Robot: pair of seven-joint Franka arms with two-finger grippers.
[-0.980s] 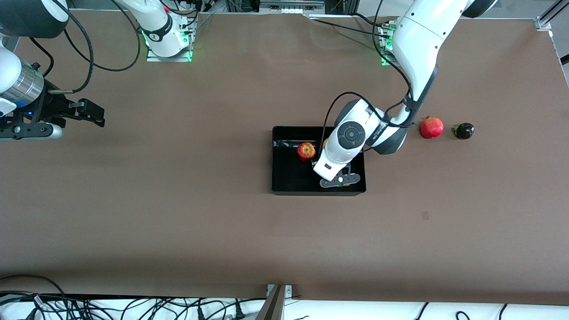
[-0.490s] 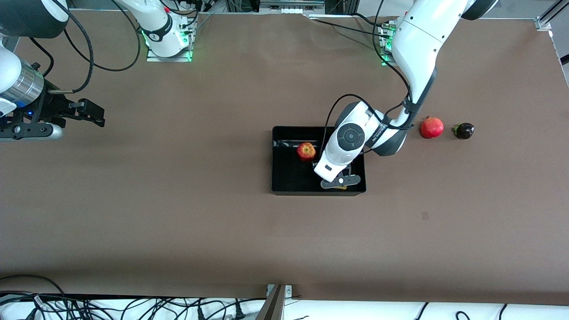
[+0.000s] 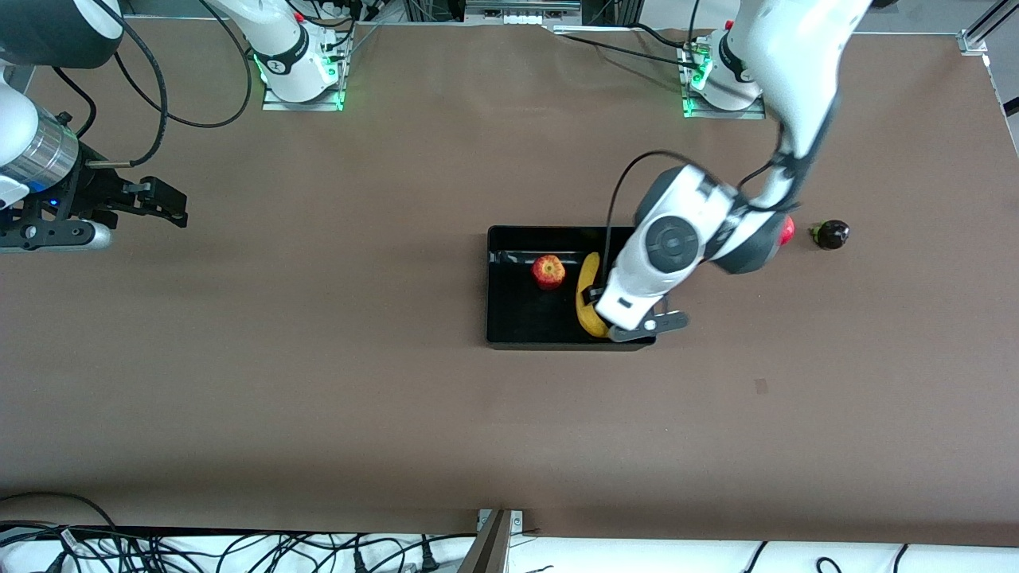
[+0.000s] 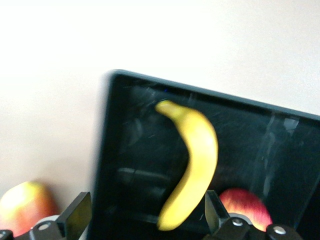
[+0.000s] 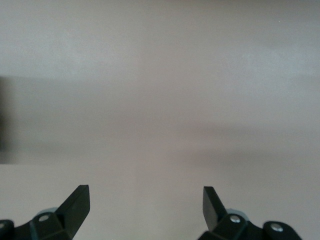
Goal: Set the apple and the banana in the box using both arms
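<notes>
The black box (image 3: 509,232) sits mid-table. The red apple (image 3: 548,271) lies in it. The yellow banana (image 3: 587,298) lies in it beside the apple, toward the left arm's end. My left gripper (image 3: 622,318) is open and empty, up in the air over the box's end nearest the left arm. In the left wrist view the banana (image 4: 192,160) and apple (image 4: 245,207) lie in the box (image 4: 107,150) below the open left gripper (image 4: 145,210). My right gripper (image 3: 177,205) waits open and empty at the right arm's end of the table; it also shows in the right wrist view (image 5: 145,197).
A red pomegranate (image 3: 787,231), mostly hidden by the left arm, and a dark round fruit (image 3: 830,234) lie beside the box toward the left arm's end. A red-yellow fruit (image 4: 22,207) shows outside the box in the left wrist view.
My left gripper has let go of the banana, risen and shifted toward the left arm's end. The banana now lies uncovered in the box. The right arm has not moved.
</notes>
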